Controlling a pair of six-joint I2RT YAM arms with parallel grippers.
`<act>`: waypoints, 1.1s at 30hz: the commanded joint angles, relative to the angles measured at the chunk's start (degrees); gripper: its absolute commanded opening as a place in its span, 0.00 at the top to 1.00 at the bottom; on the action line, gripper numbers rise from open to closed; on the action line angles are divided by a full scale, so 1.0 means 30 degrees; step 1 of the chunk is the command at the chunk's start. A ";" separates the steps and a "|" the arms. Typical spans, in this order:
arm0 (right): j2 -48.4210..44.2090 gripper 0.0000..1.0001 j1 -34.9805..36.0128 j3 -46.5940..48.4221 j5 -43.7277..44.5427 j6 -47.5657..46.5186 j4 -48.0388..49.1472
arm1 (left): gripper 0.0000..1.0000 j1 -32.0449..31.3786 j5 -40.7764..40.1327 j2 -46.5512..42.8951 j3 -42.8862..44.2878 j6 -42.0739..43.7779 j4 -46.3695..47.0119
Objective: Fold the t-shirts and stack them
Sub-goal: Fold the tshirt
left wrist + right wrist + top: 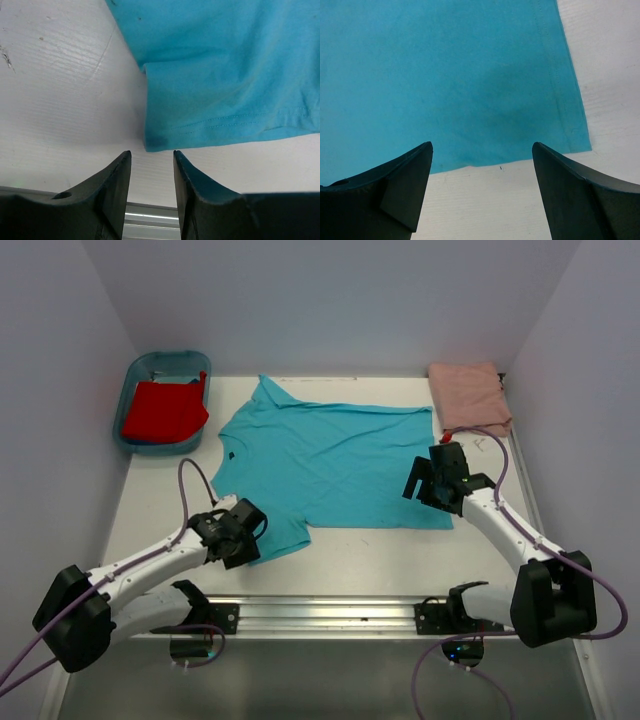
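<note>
The turquoise t-shirt (330, 460) lies spread flat in the middle of the table, neck to the left. My left gripper (248, 528) is open and empty just off the near sleeve; in the left wrist view the sleeve's corner (155, 142) lies right ahead of the gap between my fingertips (151, 156). My right gripper (425, 482) is wide open and empty over the shirt's near right corner; the hem corner (580, 142) shows to the right of my jaws (482, 147). The pale pink shirt (468, 395) lies folded at the back right. The red shirt (165, 412) sits in the tub.
A blue plastic tub (135, 372) stands at the back left corner. A metal rail (330, 615) runs along the near edge between the arm bases. White walls close in the left, back and right sides.
</note>
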 commanded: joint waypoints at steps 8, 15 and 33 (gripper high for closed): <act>-0.0062 0.15 0.0020 -0.0042 -0.0244 -0.0125 0.0516 | 0.57 -0.0128 -0.0431 0.1498 -0.0299 -0.0547 0.1474; -0.0091 0.15 0.0049 -0.0130 -0.0215 -0.0125 0.0546 | 0.58 -0.0127 -0.0196 0.2173 -0.1032 -0.0547 0.2675; -0.0677 0.06 -0.0155 -0.0071 0.5229 0.3235 -0.1971 | 1.00 -0.0772 -0.0517 -0.0724 0.2328 -0.0196 -0.0015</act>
